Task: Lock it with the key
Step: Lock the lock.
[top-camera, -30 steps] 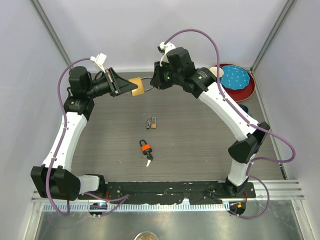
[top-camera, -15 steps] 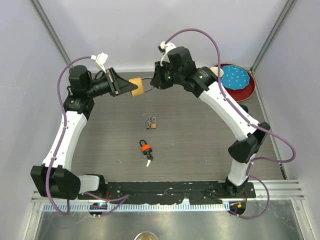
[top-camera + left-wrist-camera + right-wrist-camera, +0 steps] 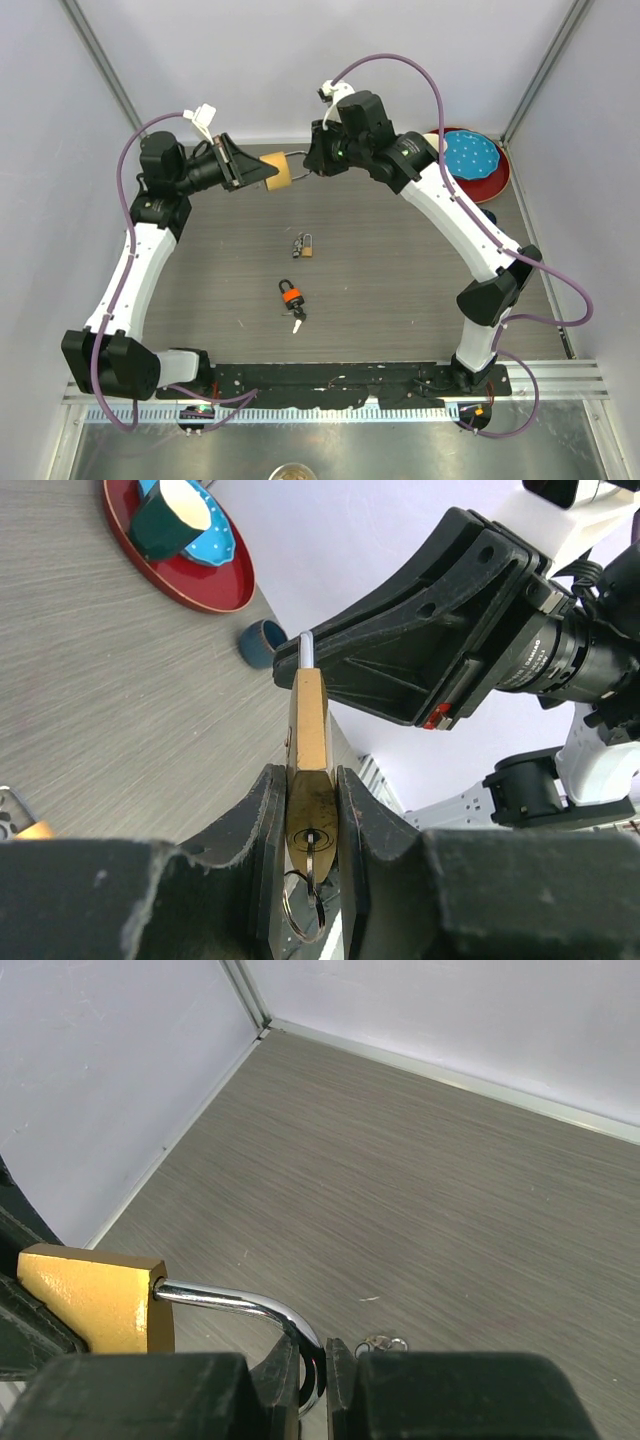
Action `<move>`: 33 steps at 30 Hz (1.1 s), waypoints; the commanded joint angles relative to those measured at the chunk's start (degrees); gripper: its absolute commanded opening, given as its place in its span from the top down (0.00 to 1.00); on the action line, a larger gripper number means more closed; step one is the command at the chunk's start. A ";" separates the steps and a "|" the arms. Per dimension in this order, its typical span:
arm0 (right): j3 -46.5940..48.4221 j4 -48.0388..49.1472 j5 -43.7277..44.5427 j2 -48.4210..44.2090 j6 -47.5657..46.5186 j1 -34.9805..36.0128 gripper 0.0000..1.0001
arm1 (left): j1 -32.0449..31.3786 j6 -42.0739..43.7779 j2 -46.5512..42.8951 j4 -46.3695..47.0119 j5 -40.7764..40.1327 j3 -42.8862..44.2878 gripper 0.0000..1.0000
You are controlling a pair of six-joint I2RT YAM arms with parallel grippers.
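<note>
A brass padlock [image 3: 277, 169] hangs in the air at the back of the table between both arms. My left gripper [image 3: 262, 171] is shut on its body [image 3: 308, 745], one finger on each flat side. A key [image 3: 312, 848] sits in the keyhole on the lock's underside, and its ring [image 3: 300, 908] dangles below. My right gripper [image 3: 311, 164] is shut on the bend of the steel shackle [image 3: 235, 1303]. Both shackle legs reach the brass body [image 3: 95, 1300]; only the bend is between the right gripper's [image 3: 312, 1365] jaws.
A small padlock [image 3: 304, 246] and an orange-collared padlock [image 3: 291, 294] with a key [image 3: 298, 321] lie mid-table. A red plate [image 3: 492, 170] holding a blue dish [image 3: 470, 154] stands back right, with a small dark cup [image 3: 262, 643] beside it.
Both grippers, still joined by the brass padlock, have drifted slightly toward the back and right. Neither grip has changed.
</note>
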 commanded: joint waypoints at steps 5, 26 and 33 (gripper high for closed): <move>3.53 6.01 -2.95 0.25 1.21 3.85 0.98 | -2.53 -5.09 -1.31 12.19 1.85 0.15 1.00; -0.68 14.97 -9.98 -4.75 3.31 8.34 0.99 | -8.59 2.05 1.06 4.96 -3.69 -0.64 1.00; -0.69 17.61 -16.04 -4.67 3.76 8.34 0.98 | -10.35 -1.12 2.02 10.94 -2.03 -2.13 1.00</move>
